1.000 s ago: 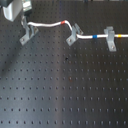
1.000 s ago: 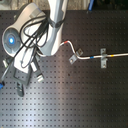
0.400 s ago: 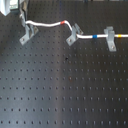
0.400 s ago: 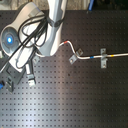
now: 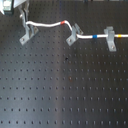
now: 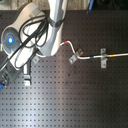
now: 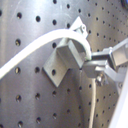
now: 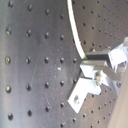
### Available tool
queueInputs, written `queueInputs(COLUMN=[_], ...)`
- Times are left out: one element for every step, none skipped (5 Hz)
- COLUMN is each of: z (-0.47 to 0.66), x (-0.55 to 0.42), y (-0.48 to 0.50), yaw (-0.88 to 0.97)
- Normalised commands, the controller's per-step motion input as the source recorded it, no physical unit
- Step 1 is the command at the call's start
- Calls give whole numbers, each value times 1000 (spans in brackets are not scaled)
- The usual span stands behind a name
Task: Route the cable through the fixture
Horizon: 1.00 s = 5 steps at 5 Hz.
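Note:
The white cable (image 5: 45, 24) runs from the first exterior view's upper left, past a red band, towards the right. Its left part lies over the forked grey fixture (image 5: 27, 35). My gripper (image 5: 23, 18) is just above that fixture, shut on the cable partway along. In the first wrist view the cable (image 7: 30, 52) arches across the top of the fixture (image 7: 62, 57) into my gripper (image 7: 92, 67). I cannot tell whether it sits in the fork. The second wrist view shows the cable (image 8: 75, 30), my gripper (image 8: 90, 65) and the fixture (image 8: 82, 92). In the second exterior view the arm hides the fixture.
A second forked clip (image 5: 74, 35) holds the cable further right and also shows in the second exterior view (image 6: 73, 58). A blocky T-shaped bracket (image 5: 110, 39) carries the cable's blue and yellow bands. The dark perforated board (image 5: 65, 90) spreads below.
The arm has shifted slightly at the left fixture, still holding the cable partway along. The rest of the cable and both other supports have not moved.

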Motion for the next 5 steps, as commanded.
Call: queueInputs(z=[0,2,1,1,0], x=[106,179,-6,-83,-117], y=[21,-252,-337,-199,-58], yaw=[77,246,434,626,783])
